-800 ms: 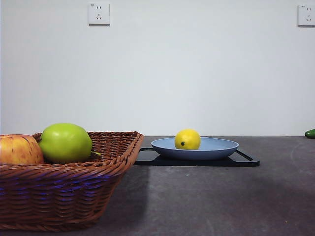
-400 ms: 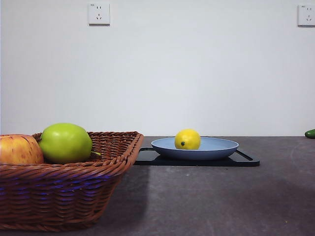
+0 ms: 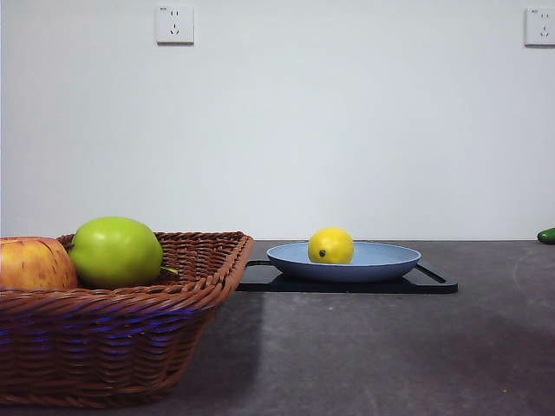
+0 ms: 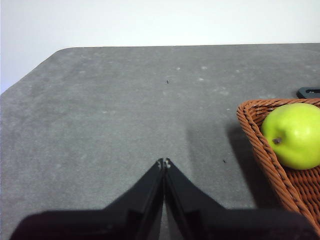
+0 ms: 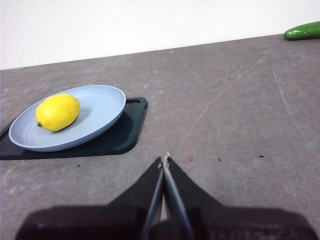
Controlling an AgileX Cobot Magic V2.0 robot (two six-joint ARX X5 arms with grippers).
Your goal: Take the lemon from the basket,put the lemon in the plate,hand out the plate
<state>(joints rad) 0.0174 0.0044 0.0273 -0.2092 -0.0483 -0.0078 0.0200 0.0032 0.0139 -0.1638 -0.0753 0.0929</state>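
Yellow lemon on blue plate

Even, bright, diffuse light fills all 3 views, without glare. The basket casts a soft shadow on the grey tabletop (sharper in the left wrist view). Near fingers look blurred and dark.

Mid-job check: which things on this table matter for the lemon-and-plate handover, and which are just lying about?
Job:
- lemon, already lying in the plate
- plate, light blue, on the black tray
- basket
- right gripper, shut, near the plate
- left gripper, shut, beside the basket

Lying about:
- green apple and red-yellow apple, in the basket
- black tray
- cucumber
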